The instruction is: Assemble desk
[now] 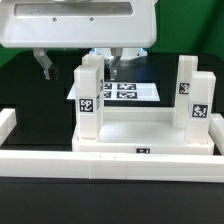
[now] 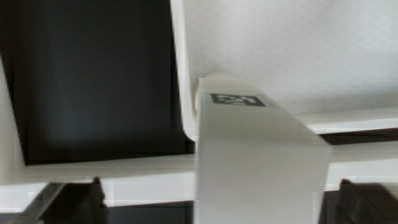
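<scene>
The white desk top (image 1: 150, 133) lies flat inside the border rails. Four short square white legs with tags stand upright at its corners, two on the exterior view's left (image 1: 90, 98) and two on the right (image 1: 196, 95). My gripper (image 1: 80, 66) hangs just above one of the left legs, with one finger on each side of its top. In the wrist view that leg (image 2: 258, 160) runs up between my fingertips (image 2: 71, 205), with a gap on both sides. The gripper (image 2: 217, 205) is open and holds nothing. The desk top (image 2: 294, 50) shows behind the leg.
The marker board (image 1: 138, 92) lies on the black table behind the desk top. Long white border rails run along the front (image 1: 100, 160) and at both sides (image 1: 6, 125). Black table surface (image 2: 98, 90) shows beside the desk top.
</scene>
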Robot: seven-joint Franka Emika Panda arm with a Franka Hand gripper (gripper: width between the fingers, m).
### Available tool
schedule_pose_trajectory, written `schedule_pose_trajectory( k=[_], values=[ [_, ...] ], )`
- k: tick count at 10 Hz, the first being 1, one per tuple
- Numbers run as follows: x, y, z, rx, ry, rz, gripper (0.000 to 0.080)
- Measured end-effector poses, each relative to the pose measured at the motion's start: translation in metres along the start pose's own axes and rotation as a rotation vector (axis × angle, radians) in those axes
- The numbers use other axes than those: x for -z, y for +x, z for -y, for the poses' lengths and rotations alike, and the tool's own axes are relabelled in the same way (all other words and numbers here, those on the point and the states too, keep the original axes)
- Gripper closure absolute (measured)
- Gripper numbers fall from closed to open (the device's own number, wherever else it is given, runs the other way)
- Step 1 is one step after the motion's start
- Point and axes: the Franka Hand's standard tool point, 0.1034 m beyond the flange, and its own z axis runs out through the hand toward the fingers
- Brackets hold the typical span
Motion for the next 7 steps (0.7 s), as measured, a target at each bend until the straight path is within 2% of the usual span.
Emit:
schedule_pose_trajectory(
  k=[1,5,7],
  values=[
    [-0.0009,-0.0001,0.0034,0.003,0.001,0.001,0.0150],
    [-0.0026,-0.0003,0.0012,0.001,0.001,0.001,0.0163],
    [-0.0025,-0.0003,0.0014,0.001,0.001,0.001,0.0513]
  ],
)
